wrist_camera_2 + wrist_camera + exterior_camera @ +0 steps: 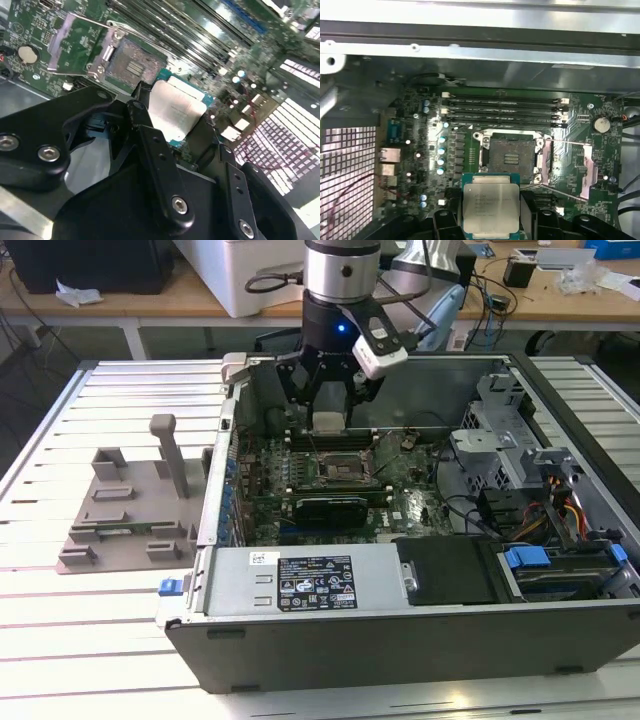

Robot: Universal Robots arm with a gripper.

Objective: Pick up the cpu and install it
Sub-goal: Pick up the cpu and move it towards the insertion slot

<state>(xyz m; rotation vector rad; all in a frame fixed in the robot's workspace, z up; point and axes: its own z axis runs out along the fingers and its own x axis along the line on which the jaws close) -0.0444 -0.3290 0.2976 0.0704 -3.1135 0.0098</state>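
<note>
cpu [491,207] grasped flat in part-open hand [330,418], metal top upward, held above motherboard [415,145] inside case [400,640]. open socket [512,157] lies below cpu, slightly offset, not touched. load frame [570,167] seen lifted clear.

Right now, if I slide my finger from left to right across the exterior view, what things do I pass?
Grey fixture tray → gripper holding the cpu → metal drive cage → orange and yellow cables.
</note>
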